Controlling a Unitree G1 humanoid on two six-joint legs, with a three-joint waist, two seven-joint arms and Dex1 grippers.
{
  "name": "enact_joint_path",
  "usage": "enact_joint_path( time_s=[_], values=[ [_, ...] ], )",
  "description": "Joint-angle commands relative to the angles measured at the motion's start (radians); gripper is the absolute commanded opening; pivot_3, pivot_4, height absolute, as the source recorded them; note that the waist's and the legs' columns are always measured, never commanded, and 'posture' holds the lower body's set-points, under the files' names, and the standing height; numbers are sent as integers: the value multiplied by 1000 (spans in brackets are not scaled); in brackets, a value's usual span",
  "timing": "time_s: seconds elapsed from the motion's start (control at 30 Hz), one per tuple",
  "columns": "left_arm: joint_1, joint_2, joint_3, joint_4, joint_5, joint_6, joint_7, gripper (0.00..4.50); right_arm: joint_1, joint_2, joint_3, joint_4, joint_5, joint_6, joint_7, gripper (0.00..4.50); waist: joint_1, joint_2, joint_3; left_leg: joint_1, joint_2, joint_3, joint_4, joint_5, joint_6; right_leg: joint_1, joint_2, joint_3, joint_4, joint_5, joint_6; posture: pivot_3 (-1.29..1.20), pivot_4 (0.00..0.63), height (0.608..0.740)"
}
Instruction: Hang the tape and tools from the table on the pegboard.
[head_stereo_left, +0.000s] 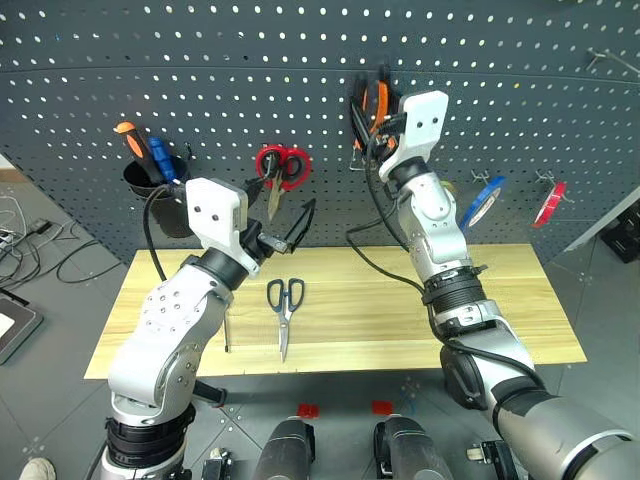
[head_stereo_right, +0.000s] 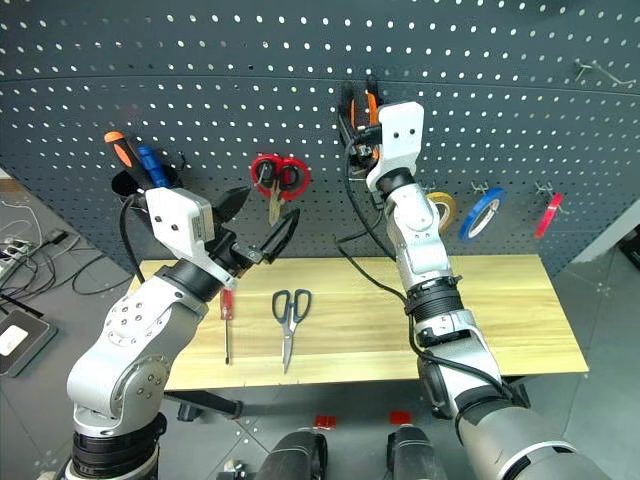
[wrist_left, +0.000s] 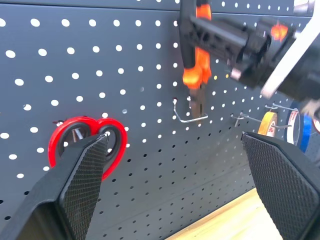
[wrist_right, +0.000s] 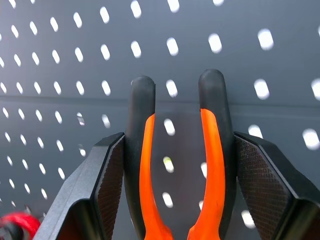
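Pliers (head_stereo_left: 372, 108) with orange-and-black handles sit clamped in the right claw (head_stereo_left: 368, 125), raised against the pegboard (head_stereo_left: 200, 60) so they can meet a hook. From the head view, the dark-blue-handled scissors (head_stereo_left: 284, 310) and the slim red-handled screwdriver (head_stereo_right: 227, 322) lie on the bench (head_stereo_left: 500, 300), waiting; the red tape (head_stereo_left: 549, 203) hangs on a far-right hook, beside a blue roll (head_stereo_left: 482, 201). The left claw (head_stereo_right: 258, 228) hovers wide open and empty near the red-handled scissors (head_stereo_left: 281, 167). Its wrist view shows a bare hook (wrist_left: 189, 112) just below the pliers' jaws, probably the target. The right wrist view shows both pads pressing the handles' outer sides, handles pointing up.
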Motion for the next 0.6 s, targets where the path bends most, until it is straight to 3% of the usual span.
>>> enact_joint_path(
  time_s=[0.03,0.3,0.47,0.6],
  values=[
    [-13,0,5,-26,1,-11,-9,4500,-9,7,2,-20,-7,-49,-14,2992,0,0,0,0,0,0,0,0,0,0,0,0,0,0,0,26,153,740],
    [-21,-1,3,-24,0,-6,-12,4500,11,11,13,-6,-21,-34,-26,2992,-1,0,0,0,0,0,0,0,0,0,0,0,0,0,0,29,160,740],
    [-11,1,6,-29,-2,-3,-18,4500,18,4,11,-15,-15,-31,-19,4493,-1,0,0,0,0,-1,0,0,0,1,0,0,0,0,0,27,164,740],
    [-16,0,9,-25,-3,0,-19,4500,29,-1,12,-28,-9,-18,-10,4493,-1,0,0,1,0,-1,0,0,0,1,0,0,0,0,0,18,171,740]
  ],
)
